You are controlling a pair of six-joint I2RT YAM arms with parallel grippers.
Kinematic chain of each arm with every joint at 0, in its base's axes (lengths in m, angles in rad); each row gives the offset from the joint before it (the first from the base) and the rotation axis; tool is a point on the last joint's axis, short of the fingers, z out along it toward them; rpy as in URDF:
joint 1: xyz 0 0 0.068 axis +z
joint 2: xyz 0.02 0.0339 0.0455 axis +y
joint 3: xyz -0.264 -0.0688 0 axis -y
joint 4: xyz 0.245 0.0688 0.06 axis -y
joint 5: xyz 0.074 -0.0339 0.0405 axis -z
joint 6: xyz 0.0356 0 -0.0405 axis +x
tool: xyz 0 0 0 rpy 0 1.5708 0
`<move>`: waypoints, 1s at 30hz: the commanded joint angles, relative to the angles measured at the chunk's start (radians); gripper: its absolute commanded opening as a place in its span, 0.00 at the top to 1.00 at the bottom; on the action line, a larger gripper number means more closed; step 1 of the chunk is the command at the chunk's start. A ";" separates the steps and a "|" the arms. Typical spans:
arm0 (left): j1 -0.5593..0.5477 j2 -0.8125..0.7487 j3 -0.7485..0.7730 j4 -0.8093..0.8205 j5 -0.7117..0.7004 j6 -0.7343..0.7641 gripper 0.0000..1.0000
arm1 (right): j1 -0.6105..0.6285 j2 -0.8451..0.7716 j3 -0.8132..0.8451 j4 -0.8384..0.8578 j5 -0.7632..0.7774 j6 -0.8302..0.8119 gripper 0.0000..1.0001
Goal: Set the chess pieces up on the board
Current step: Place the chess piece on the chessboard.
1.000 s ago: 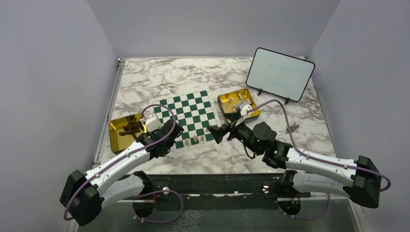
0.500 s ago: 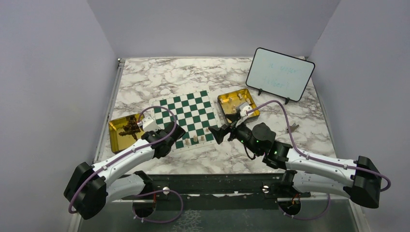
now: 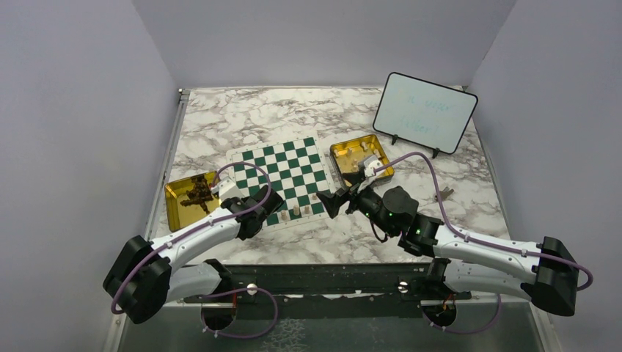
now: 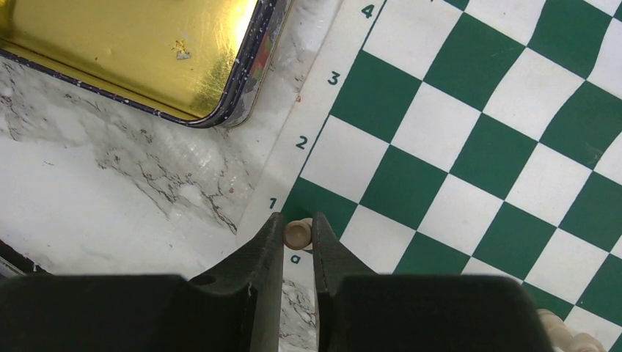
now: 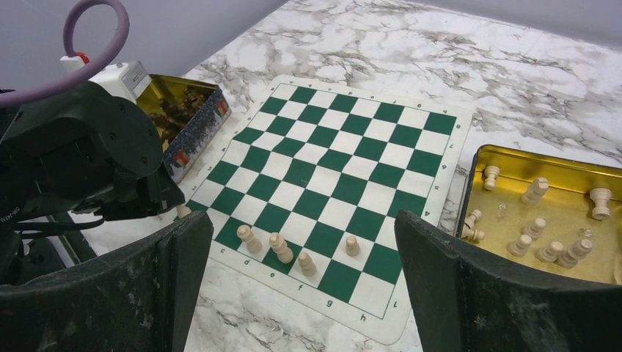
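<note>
One move only here: set down the cream chess piece (image 4: 297,233) pinched in the left gripper (image 4: 298,243), jaws narrow around it, at the edge of the board's (image 4: 469,147) a1 corner and partly over the white border. Shift slightly inward onto the dark corner square, keep upright, lower straight, release gently, lift clear without tipping.

Mind the left gold tin (image 4: 132,44) close beside that corner, and the four pieces (image 5: 279,248) standing a few squares off, three along the near rank and one a row further in. Right gripper (image 5: 304,220) spread wide, holding nothing, hovering by the board's near right corner, well apart from the drop. More cream pieces in the right tin (image 5: 543,160).
</note>
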 commanded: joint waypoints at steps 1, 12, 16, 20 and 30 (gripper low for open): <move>-0.006 0.008 -0.008 0.011 -0.034 -0.022 0.93 | 0.002 -0.009 -0.011 0.002 0.028 -0.010 0.00; -0.010 0.030 -0.014 0.020 -0.039 -0.033 0.87 | 0.002 0.000 -0.012 0.002 0.024 -0.014 0.00; -0.012 0.036 -0.012 0.021 -0.036 -0.032 0.85 | 0.002 -0.003 -0.013 0.002 0.028 -0.016 0.00; -0.013 0.032 -0.011 0.021 -0.028 -0.033 0.82 | 0.003 -0.003 -0.016 0.001 0.028 -0.016 0.00; -0.016 0.027 0.003 0.019 -0.010 -0.024 0.73 | 0.002 0.002 -0.016 -0.001 0.023 -0.014 0.00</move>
